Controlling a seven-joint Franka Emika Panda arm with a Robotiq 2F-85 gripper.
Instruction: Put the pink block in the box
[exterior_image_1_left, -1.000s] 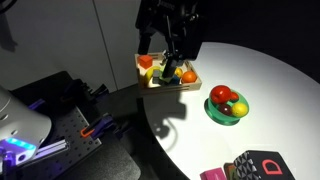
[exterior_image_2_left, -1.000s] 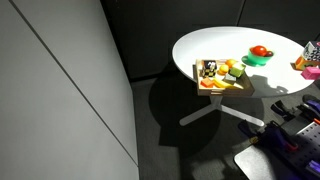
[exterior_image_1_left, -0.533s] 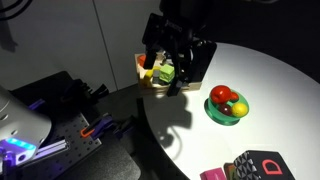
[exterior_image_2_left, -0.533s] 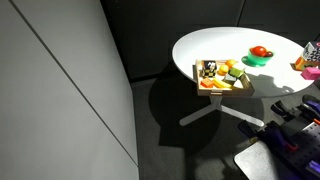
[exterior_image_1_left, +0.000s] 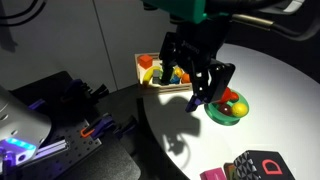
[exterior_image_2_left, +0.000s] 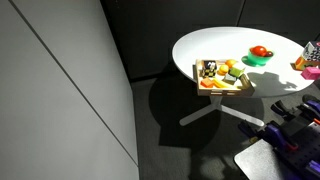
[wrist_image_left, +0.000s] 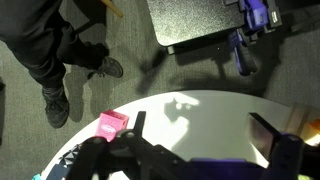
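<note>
The pink block (exterior_image_1_left: 212, 174) lies at the near edge of the white round table (exterior_image_1_left: 270, 70), beside a dark block with a red D (exterior_image_1_left: 262, 165). In the wrist view the pink block (wrist_image_left: 111, 124) sits at the table's left edge. The light-wood box (exterior_image_1_left: 158, 74) stands at the table's far left edge with several colourful pieces in it; it also shows in an exterior view (exterior_image_2_left: 222, 76). My gripper (exterior_image_1_left: 208, 92) is open and empty, hanging above the table between the box and the green bowl. In the wrist view the gripper (wrist_image_left: 205, 135) has its fingers wide apart over bare tabletop.
A green bowl (exterior_image_1_left: 228, 108) of fruit sits just right of the gripper and also shows in an exterior view (exterior_image_2_left: 258, 56). A person's legs and shoes (wrist_image_left: 60, 60) are on the floor beyond the table edge, and purple equipment is on my stand.
The arm has moved away from above the box, right and down in the picture, toward the green bowl. The gripper stays open. Nothing on the table has moved.
</note>
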